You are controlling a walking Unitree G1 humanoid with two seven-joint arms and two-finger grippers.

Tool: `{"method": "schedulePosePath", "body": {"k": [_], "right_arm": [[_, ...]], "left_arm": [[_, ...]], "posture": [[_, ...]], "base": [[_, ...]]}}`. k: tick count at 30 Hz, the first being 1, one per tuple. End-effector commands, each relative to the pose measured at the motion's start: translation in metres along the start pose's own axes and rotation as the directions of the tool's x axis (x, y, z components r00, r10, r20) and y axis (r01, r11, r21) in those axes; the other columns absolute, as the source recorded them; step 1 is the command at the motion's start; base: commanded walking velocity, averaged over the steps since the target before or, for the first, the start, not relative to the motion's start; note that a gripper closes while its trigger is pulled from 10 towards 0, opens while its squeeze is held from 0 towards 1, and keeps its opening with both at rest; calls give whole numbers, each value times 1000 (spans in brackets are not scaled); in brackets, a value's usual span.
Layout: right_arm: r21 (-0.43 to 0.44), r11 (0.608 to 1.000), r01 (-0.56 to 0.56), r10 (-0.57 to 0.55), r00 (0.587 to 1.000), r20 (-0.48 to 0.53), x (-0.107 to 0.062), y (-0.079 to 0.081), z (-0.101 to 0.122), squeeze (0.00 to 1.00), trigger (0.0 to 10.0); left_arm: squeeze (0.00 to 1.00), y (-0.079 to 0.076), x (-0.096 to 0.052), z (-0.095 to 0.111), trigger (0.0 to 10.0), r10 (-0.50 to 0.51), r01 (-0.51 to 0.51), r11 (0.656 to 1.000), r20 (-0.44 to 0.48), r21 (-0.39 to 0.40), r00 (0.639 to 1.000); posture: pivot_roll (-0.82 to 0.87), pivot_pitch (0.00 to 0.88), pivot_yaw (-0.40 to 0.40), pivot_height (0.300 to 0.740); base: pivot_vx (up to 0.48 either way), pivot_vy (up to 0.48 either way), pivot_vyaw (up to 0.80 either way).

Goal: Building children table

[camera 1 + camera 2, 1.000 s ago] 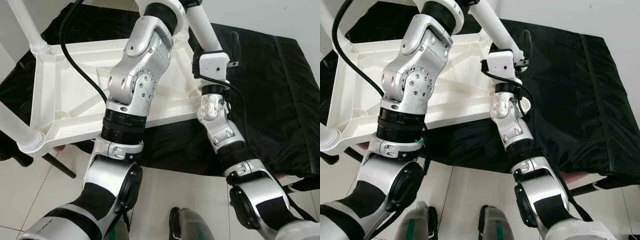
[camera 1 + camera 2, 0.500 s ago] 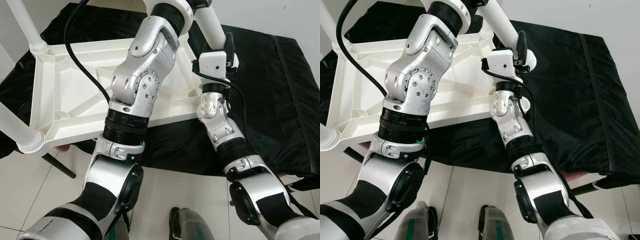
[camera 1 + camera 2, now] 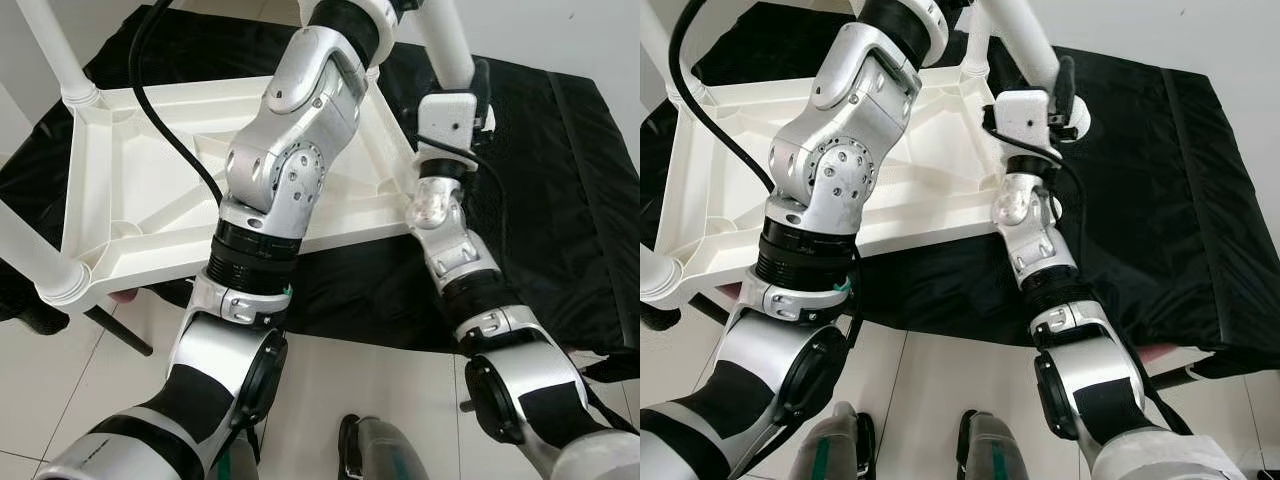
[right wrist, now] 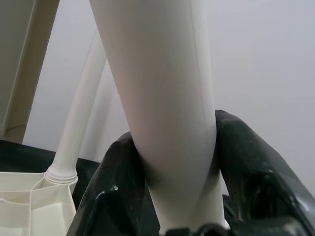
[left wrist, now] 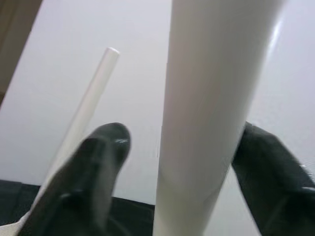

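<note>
Your right hand (image 4: pixel 170 162) is gripping a white leg (image 4: pixel 157 98), with both fingers pressing against its sides. Your left hand (image 5: pixel 172 167) is standing around the same leg (image 5: pixel 211 98); its fingers (image 5: pixel 98 162) are sitting on each side with a gap showing on one side, so I judge it is open and not clamping yet.

The tabletop (image 3: pixel 150 190) is lying upside down on a black cloth (image 3: pixel 560 200), and part of it is hanging over the cloth edge above the tiled floor (image 3: pixel 50 380). Two other legs (image 3: pixel 30 265) are already standing in their corner sockets on the left side.

The main risk is the angle. The right leg is leaning as it is meeting the socket at the near right corner. If you are pushing while it is tilted, it can jam or slip past the socket. The hand itself is hiding the socket from the head camera, so you are working partly blind.

A hard push can also slide or tip the whole tabletop, because it is overhanging. The black cable (image 3: pixel 165 110) is running across the tabletop and can catch.
</note>
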State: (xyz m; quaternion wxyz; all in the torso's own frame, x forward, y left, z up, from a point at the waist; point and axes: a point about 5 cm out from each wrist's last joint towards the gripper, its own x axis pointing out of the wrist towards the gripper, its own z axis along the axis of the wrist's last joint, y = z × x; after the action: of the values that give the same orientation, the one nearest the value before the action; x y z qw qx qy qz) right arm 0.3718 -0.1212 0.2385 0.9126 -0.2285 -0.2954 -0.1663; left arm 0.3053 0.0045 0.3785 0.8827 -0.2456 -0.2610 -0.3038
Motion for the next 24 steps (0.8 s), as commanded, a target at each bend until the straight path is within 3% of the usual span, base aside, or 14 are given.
{"method": "schedulePosePath", "body": {"k": [1, 6, 7, 9, 10, 11, 13, 17, 22, 24], "right_arm": [[37, 999, -22, 21, 999, 24, 7, -3, 9, 0, 10000], [78, 993, -87, 83, 995, 46, 8, -2, 15, 0, 10000], [133, 981, -143, 134, 988, 74, 8, -1, 22, 0, 10000], [171, 968, -182, 167, 981, 98, 7, 0, 27, 0, 10000], [195, 952, -235, 216, 970, 115, 8, 2, 31, 0, 10000], [231, 930, -288, 264, 956, 129, 8, 3, 35, 0, 10000], [231, 930, -288, 264, 956, 129, 8, 3, 35, 0, 10000], [293, 824, -485, 437, 873, 217, 9, -4, 45, 0, 10000], [278, 796, -537, 489, 842, 227, 10, -11, 41, 0, 10000], [265, 763, -590, 541, 806, 239, 9, -14, 38, 0, 10000]], "left_arm": [[1000, -16, -3, -5, 10000, -135, 135, 990, -8, -29, 991], [1000, -17, -5, -7, 10000, -157, 157, 988, -12, -7, 988], [545, -19, -6, -8, 10000, -177, 178, 984, -15, 7, 984], [545, -20, -7, -9, 10000, -192, 192, 981, -18, 16, 981], [0, -22, -7, -10, 10000, -205, 205, 978, -20, 23, 979], [0, -23, -8, -12, 10000, -216, 217, 976, -22, 27, 976], [0, -23, -8, -12, 10000, -216, 217, 976, -22, 27, 976], [0, -29, -11, -21, 10000, -246, 247, 967, -28, 68, 969], [0, -33, -14, -23, 10000, -257, 258, 963, -27, 80, 966], [0, -36, -15, -24, 10000, -280, 282, 956, -31, 82, 959]], "posture": [[-20, 72, -31, 740], [-24, 70, -34, 740], [-26, 67, -34, 740], [-25, 67, -34, 740], [-25, 65, -34, 740], [-25, 65, -34, 740], [-25, 65, -34, 740], [-29, 57, -37, 740], [-31, 52, -36, 740], [-29, 51, -35, 740]], "base": [[0, 0, 0], [0, 0, 0], [0, 0, 0], [0, 0, 0], [0, 0, 0], [0, 0, 0], [0, 0, 0], [0, 0, 0], [0, 0, 0], [0, 0, 0]]}}
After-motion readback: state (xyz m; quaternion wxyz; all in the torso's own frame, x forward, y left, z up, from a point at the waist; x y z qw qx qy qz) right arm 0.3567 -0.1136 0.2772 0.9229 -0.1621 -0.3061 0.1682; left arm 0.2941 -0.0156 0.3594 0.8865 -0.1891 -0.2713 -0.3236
